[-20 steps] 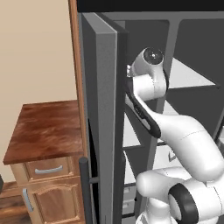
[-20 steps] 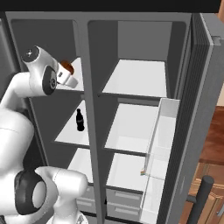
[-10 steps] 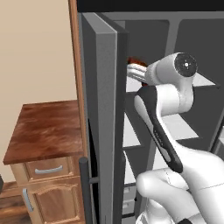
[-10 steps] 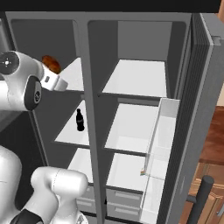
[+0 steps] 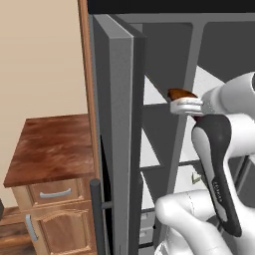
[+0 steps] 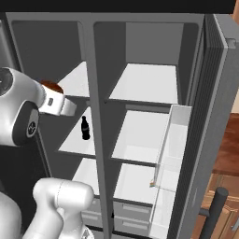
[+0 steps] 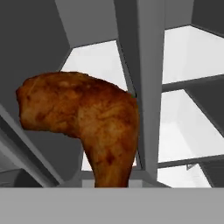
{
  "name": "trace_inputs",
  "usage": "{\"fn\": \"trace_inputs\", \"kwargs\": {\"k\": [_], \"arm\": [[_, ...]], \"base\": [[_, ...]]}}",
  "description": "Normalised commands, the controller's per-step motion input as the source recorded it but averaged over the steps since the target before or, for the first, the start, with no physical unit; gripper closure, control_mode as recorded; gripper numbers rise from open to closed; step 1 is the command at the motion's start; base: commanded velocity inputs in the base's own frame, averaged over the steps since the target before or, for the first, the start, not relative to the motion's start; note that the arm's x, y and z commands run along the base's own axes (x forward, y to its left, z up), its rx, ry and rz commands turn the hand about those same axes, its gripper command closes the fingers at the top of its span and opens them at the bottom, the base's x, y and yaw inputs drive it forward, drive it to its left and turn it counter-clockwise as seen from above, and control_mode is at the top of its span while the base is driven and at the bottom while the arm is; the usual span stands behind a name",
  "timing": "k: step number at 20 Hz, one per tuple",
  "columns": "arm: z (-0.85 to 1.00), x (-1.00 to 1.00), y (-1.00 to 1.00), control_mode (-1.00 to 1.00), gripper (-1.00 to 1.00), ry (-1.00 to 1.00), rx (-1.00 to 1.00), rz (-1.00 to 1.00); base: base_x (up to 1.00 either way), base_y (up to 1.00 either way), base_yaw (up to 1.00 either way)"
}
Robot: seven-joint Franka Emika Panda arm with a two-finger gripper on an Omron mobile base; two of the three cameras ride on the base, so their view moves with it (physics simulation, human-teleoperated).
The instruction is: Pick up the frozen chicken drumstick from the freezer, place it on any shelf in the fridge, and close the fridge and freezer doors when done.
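One frozen chicken drumstick [image 7: 83, 124] sits clamped in the jaws [image 5: 185, 105], closed on its thin end, thick end sticking out past them, held in the air in front of the open freezer [image 6: 49, 60]. Black bottle [image 6: 85, 128] stands on a freezer shelf below and beyond the jaws. Fridge [image 6: 149, 84] is across the centre divider from the jaws, white shelves bare. Both doors open: freezer door [image 5: 118, 134] just beside the jaws, fridge door [image 6: 212, 121] well apart. Wooden counter [image 5: 50, 147] past the freezer door.
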Motion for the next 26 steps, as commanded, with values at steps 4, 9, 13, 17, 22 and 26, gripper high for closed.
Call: {"fn": "trace_inputs", "kwargs": {"k": [4,9,13,17,22,26], "arm": [[-0.67,-1.00,-0.92,-1.00,1.00,0.19,-0.28,0.01],[-0.18,-0.78,-1.00,-1.00,1.00,0.10,-0.14,-0.08],[0.01,0.52,-0.87,-1.00,1.00,0.01,-0.07,-0.25],[0.25,1.00,-0.36,-1.00,1.00,0.00,0.00,-0.17],[0.55,0.94,-0.28,-1.00,1.00,0.00,0.05,-0.05],[0.46,0.50,-0.64,-1.00,1.00,0.00,0.11,0.10]], "base": [[0.00,0.00,0.00],[0.00,0.00,0.00],[0.00,0.00,0.00],[0.00,0.00,0.00],[0.00,0.00,0.00],[0.00,0.00,0.00]]}}
